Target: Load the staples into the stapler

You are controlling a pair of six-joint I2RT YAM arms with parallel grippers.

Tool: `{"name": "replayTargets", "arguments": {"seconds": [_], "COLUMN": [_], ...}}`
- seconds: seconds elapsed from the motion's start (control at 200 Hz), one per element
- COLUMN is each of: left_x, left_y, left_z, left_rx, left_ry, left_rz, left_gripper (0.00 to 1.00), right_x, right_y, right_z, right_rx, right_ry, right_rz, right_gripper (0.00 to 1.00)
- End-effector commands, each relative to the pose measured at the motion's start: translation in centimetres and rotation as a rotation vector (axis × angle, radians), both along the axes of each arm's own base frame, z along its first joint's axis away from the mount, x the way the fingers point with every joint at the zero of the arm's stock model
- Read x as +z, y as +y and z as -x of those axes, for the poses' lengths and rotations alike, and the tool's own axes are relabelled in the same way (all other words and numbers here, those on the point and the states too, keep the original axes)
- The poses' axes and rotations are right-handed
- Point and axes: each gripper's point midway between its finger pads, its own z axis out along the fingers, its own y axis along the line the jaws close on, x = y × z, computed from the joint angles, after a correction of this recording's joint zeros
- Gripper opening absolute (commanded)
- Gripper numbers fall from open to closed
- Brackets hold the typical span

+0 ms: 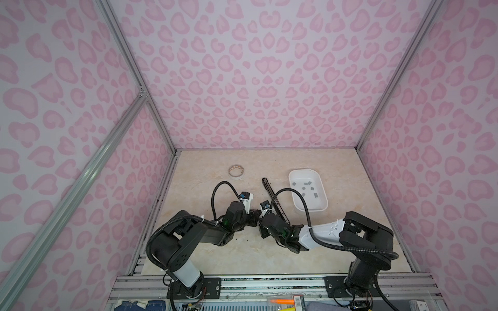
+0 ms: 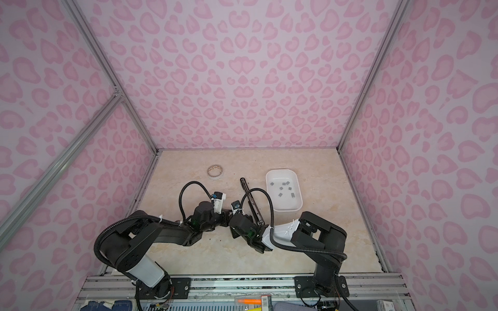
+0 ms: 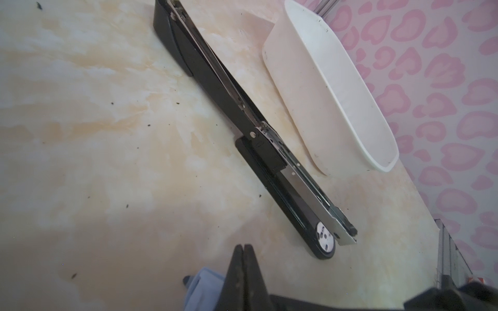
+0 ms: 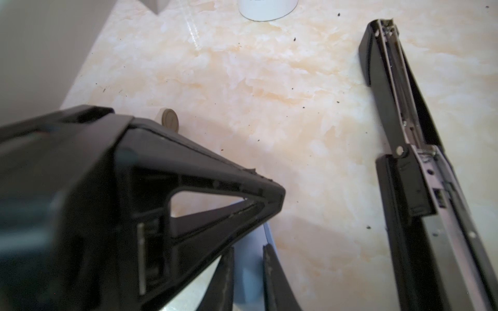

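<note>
The black stapler (image 1: 268,187) (image 2: 246,188) lies folded open flat on the table, its metal staple channel (image 3: 269,145) (image 4: 409,175) facing up. Several small grey staples (image 1: 305,188) (image 2: 283,188) lie in a white tray (image 1: 312,206) (image 3: 323,94) right of it. Both grippers meet just left of the stapler's near end. My left gripper (image 3: 244,246) (image 1: 255,215) is shut with nothing between its fingers (image 4: 229,188). My right gripper (image 4: 249,249) (image 1: 262,213) has a small pale blue-grey piece (image 4: 249,269) (image 3: 202,285) filling the gap between its fingers; I cannot tell what it is.
A roll of tape (image 1: 236,171) (image 2: 215,171) (image 4: 266,10) lies at the back left of the marble-patterned table. Pink patterned walls close in three sides. Dark specks dot the tabletop.
</note>
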Motion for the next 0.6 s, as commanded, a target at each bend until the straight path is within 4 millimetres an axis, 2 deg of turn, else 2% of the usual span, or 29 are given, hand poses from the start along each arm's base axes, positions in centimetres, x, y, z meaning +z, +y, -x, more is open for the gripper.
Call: {"name": "replayTargets", "arguments": {"seconds": [0.0,0.335,0.595], "left_x": [-0.1,-0.6,-1.3], "left_y": [-0.7,-1.3,-1.4], "left_z": [0.5,0.1,-0.1], "left_rx": [-0.045,-0.053,-0.048], "left_ry": [0.011,0.029,0.04], "left_rz": [0.016,0.017,0.016], "left_gripper": [0.04,0.04,0.04], "right_x": [-3.3,-4.9,-6.0], "right_y": [-1.8,-4.4,-4.2], "right_z": [1.5,1.3,1.9], "right_rx": [0.002,-0.071,-0.062], "right_ry": [0.089,0.132,0.168], "right_rz": [0.098,0.091,0.051], "right_gripper": [0.19,0.17,0.16]}}
